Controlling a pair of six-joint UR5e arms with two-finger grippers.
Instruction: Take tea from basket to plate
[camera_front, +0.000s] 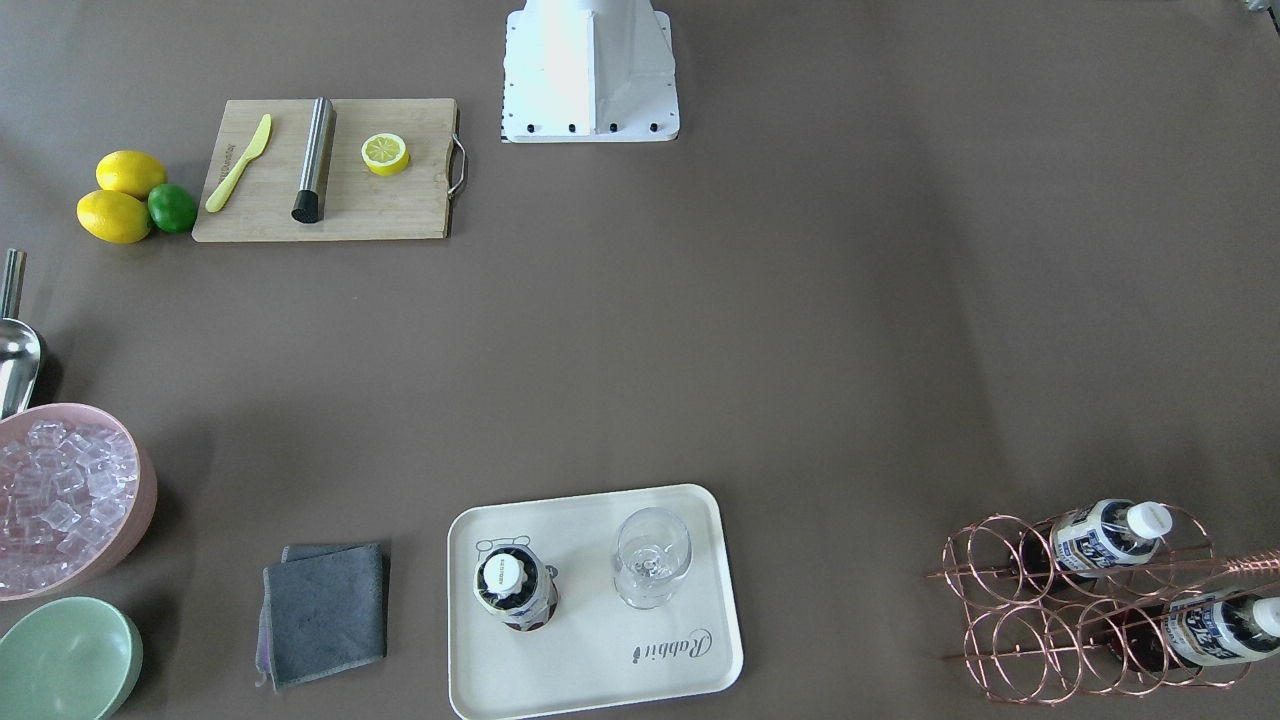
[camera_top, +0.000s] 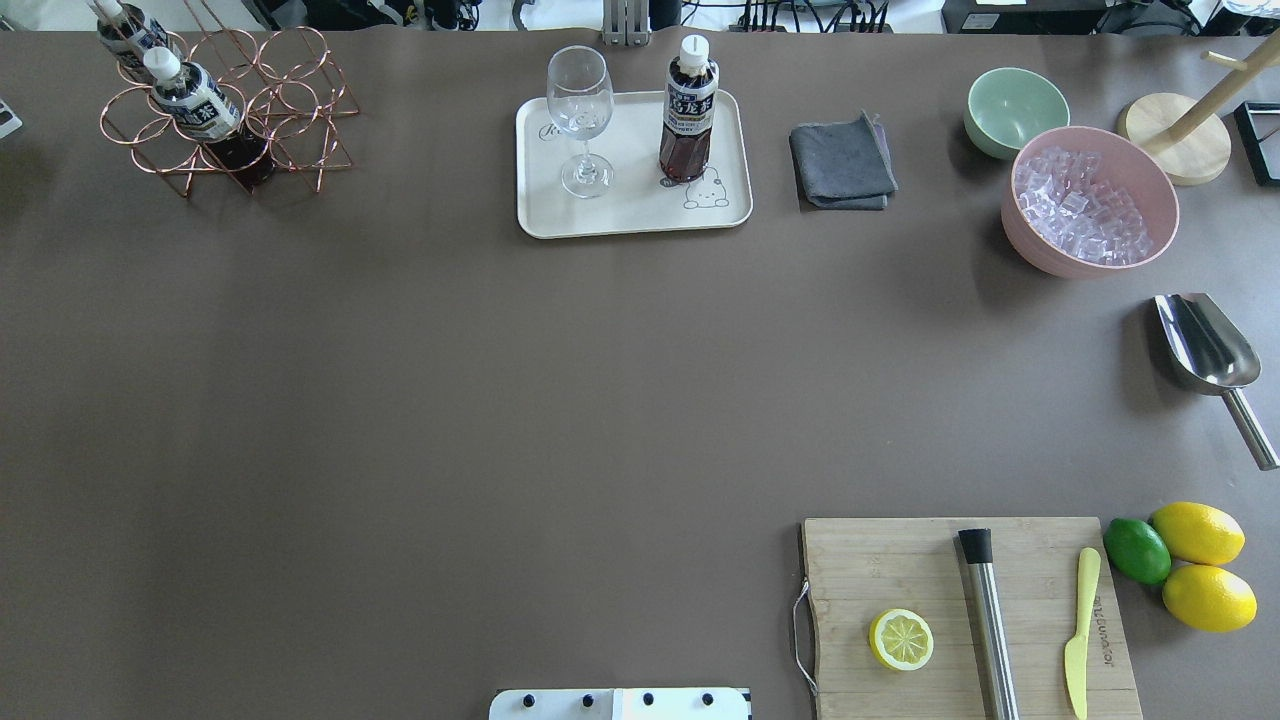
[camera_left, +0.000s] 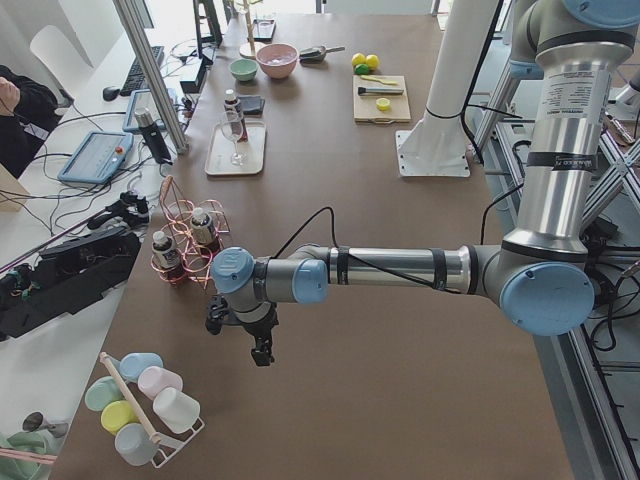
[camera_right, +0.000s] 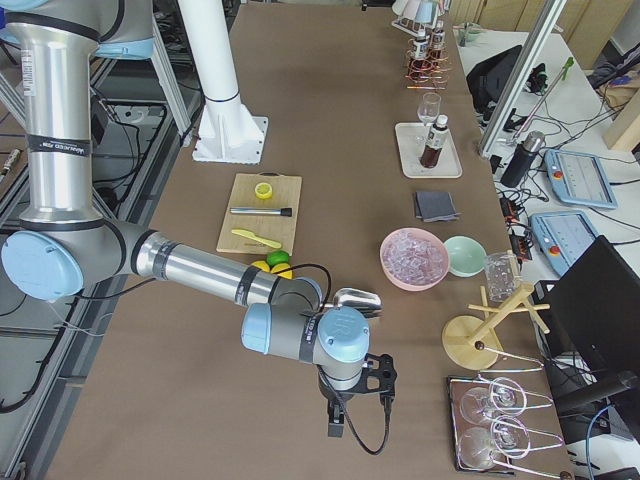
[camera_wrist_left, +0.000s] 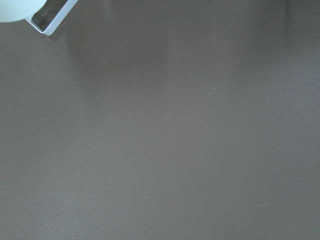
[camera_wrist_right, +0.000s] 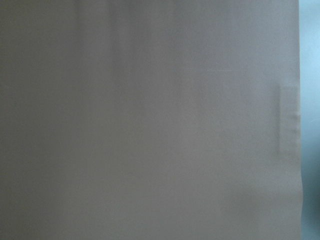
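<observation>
Left gripper (camera_left: 262, 352) over bare table, just short of basket (camera_top: 300, 110), apart from it. Can't tell whether jaws spread or clenched (seen from side only). Right gripper (camera_right: 336, 420) over bare table at opposite end, likewise can't tell.
Near robot: cutting board (camera_top: 900, 570) with lemon half (camera_top: 901, 640), muddler (camera_top: 988, 620), knife (camera_top: 1078, 630).
Far edge: tea (camera_top: 688, 120) upright on plate (camera_top: 630, 225), long axis vertical, cap up, by bear drawing. Wine glass (camera_top: 580, 120) beside, not touching. Grey cloth (camera_top: 842, 162) just right of plate.
Two more bottles (camera_top: 195, 105) slanted in basket, caps toward robot's left.
</observation>
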